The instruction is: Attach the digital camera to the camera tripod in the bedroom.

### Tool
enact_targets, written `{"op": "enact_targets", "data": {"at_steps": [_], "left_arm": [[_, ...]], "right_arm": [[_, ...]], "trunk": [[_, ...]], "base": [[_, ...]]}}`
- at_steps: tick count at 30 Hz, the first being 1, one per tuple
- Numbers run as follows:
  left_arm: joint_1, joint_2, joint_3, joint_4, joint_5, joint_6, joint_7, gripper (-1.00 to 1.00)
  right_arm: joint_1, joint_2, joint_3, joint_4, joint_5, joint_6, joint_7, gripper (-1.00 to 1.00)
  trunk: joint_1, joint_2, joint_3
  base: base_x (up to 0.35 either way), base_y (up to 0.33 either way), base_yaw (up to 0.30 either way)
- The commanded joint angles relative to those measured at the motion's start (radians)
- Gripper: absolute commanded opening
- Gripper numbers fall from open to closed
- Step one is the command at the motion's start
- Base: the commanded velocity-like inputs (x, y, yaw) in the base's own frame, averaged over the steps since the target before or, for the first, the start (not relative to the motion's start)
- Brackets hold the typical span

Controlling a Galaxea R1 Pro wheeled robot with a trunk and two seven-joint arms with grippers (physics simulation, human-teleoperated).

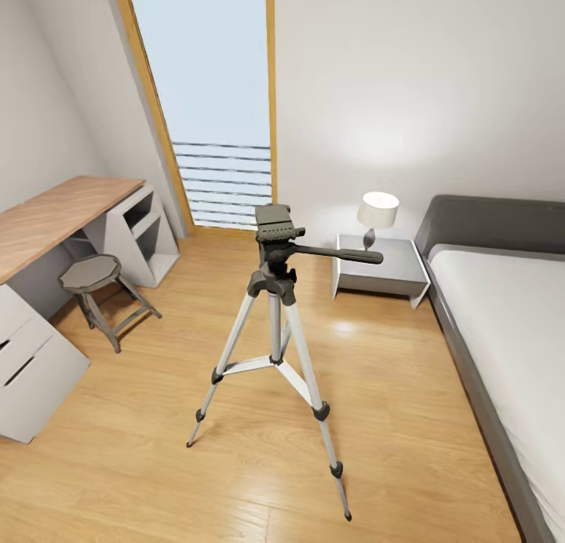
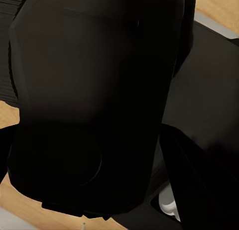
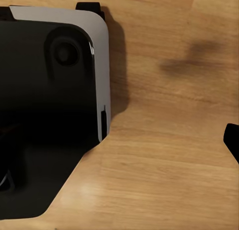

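The camera tripod (image 1: pixel 276 315) stands on the wood floor in the middle of the bedroom, its three silver legs spread. Its black head (image 1: pixel 276 227) is bare on top, and the long pan handle (image 1: pixel 339 253) points right toward the nightstand. In the left wrist view the matte-black digital camera (image 2: pixel 94 90) looms very close, a round shape low on its body. My left gripper (image 2: pixel 89 155) is shut on it, with dark fingers (image 2: pixel 186 175) at its sides. My right gripper (image 3: pixel 119 155) hangs open over the floor, one black fingertip (image 3: pixel 232 140) at the frame's edge.
A wood-topped desk (image 1: pixel 55 213) and a grey stool (image 1: pixel 92 275) stand at the left. A tall wood-framed window (image 1: pixel 212 96) is behind the tripod. A white nightstand (image 1: pixel 380 272) with a lamp (image 1: pixel 377 213) and a grey bed (image 1: pixel 502 331) are at the right. My own base (image 3: pixel 55 90) shows below the right wrist.
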Motion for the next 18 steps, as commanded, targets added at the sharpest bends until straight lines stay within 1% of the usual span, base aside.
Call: {"op": "enact_targets", "data": {"at_steps": [1,18], "left_arm": [[0.0,0.0,-0.008,0.0,0.007,-0.002,0.002,-1.0],[0.0,-0.009,-0.008,0.001,0.007,0.0,0.002,-1.0]], "right_arm": [[-0.001,-0.001,-0.009,0.001,0.01,0.001,0.003,1.0],[-0.001,-0.003,-0.007,0.001,0.014,-0.025,0.003,1.0]], "trunk": [[0.0,-0.002,-0.002],[0.0,-0.002,-0.002]], "base": [[0.0,0.0,0.0],[0.0,0.0,0.0]]}}
